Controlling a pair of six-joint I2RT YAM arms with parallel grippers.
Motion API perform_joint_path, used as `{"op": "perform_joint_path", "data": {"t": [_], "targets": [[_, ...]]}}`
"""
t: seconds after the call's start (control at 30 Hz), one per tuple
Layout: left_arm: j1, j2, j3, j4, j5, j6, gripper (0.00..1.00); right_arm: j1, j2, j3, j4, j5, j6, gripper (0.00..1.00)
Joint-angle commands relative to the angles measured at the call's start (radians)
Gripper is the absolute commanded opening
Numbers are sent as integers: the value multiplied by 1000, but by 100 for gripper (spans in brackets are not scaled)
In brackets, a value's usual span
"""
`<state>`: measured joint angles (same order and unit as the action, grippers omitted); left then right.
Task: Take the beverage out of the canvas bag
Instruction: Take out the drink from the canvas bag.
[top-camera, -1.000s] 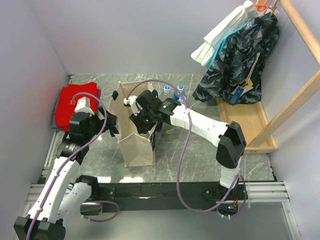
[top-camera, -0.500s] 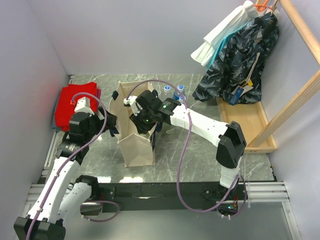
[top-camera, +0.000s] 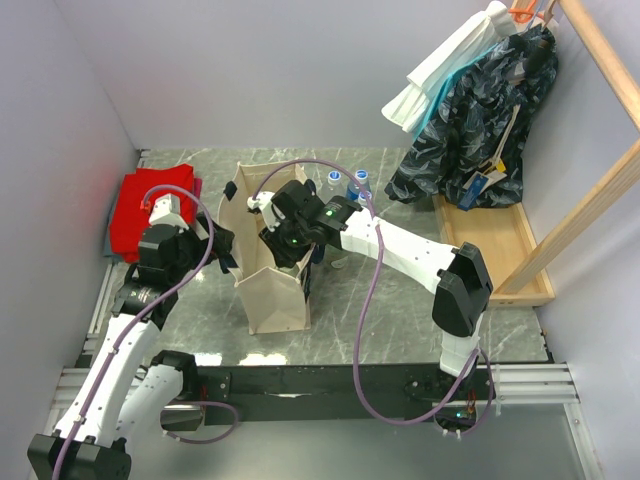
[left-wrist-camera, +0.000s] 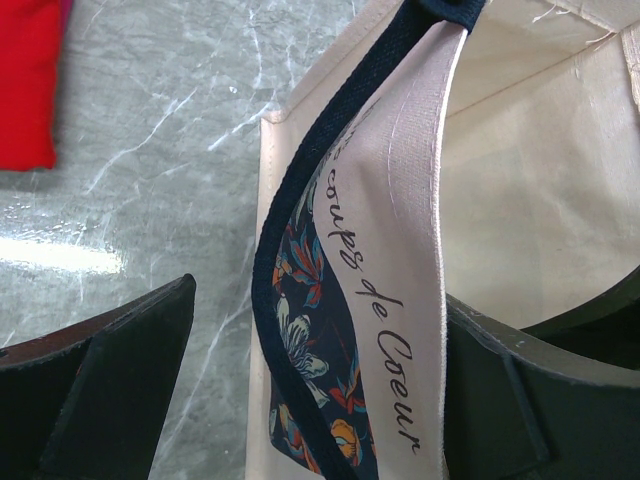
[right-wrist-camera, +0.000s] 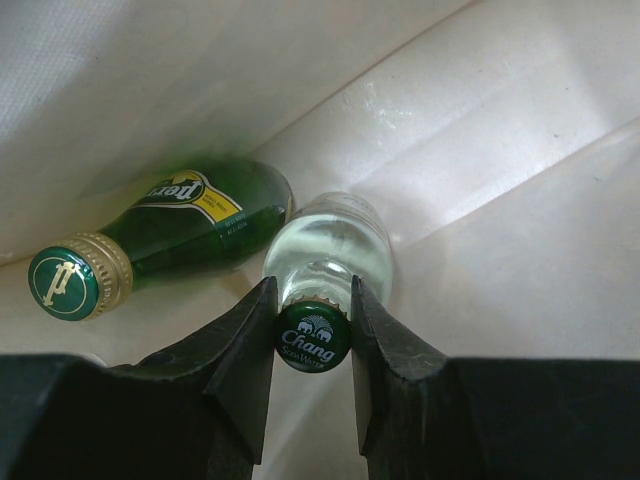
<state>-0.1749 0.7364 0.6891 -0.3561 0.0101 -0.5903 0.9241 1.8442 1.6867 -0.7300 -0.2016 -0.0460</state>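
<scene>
Nothing moved since prior frame | right claw (right-wrist-camera: 311, 300) pinching Chang bottle (right-wrist-camera: 332, 245) neck inside canvas bag (top-camera: 275, 295) | left claw (left-wrist-camera: 318, 330) spread astride bag rim

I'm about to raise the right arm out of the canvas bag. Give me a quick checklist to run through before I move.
1. Right gripper shut on the clear bottle: ok, pinching it at the cap.
2. Green bottle outside the grip: ok, lying alongside the clear one.
3. Left gripper clamping the canvas bag wall: not ok; jaws straddle it, with a gap on one side.
4. Bag standing upright: ok.
5. Bag mouth free of straps above the bottle: cannot tell; the right arm hides it.
</scene>
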Motion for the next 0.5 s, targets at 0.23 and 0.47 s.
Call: {"op": "perform_joint_path", "data": {"t": [0.23, 0.47], "targets": [[-3, -9, 30, 17, 10, 15, 96, -2, -59, 10, 6, 39, 9, 0], [-5, -12, 27, 20, 7, 14, 96, -4, -91, 7, 30, 68, 14, 0]]}}
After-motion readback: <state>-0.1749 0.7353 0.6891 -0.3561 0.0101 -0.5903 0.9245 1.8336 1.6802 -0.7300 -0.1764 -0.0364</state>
